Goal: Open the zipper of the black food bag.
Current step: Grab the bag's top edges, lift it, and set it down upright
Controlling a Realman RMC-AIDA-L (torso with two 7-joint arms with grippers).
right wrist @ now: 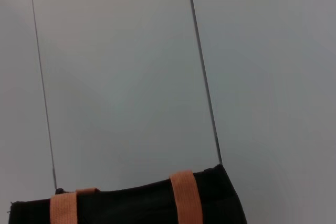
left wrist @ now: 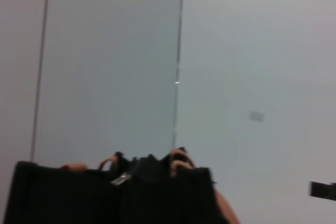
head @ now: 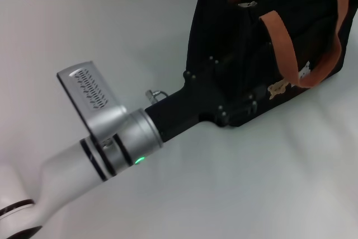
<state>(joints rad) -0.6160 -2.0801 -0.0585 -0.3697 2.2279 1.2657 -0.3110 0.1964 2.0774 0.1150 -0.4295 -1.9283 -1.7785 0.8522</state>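
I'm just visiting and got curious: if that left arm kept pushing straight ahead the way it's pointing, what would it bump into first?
Most likely the black bag. In the head view the left gripper points up and to the right, and its dark front end already overlaps the bag's near end. Depth is hard to judge, so it may already be touching.

No text, label, brand, number or sign can be read in any view. The bag (head: 251,43) carries only small picture patches (head: 278,88) at about 4 o'clock on its near side, a tan one and a white one, with no lettering that can be made out. The left arm (head: 112,144) shows a small green light (head: 139,160) on its wrist ring and a perforated grille at its 11 o'clock, neither of them a readable mark. The wall panels (right wrist: 121,77) in the wrist views are blank.
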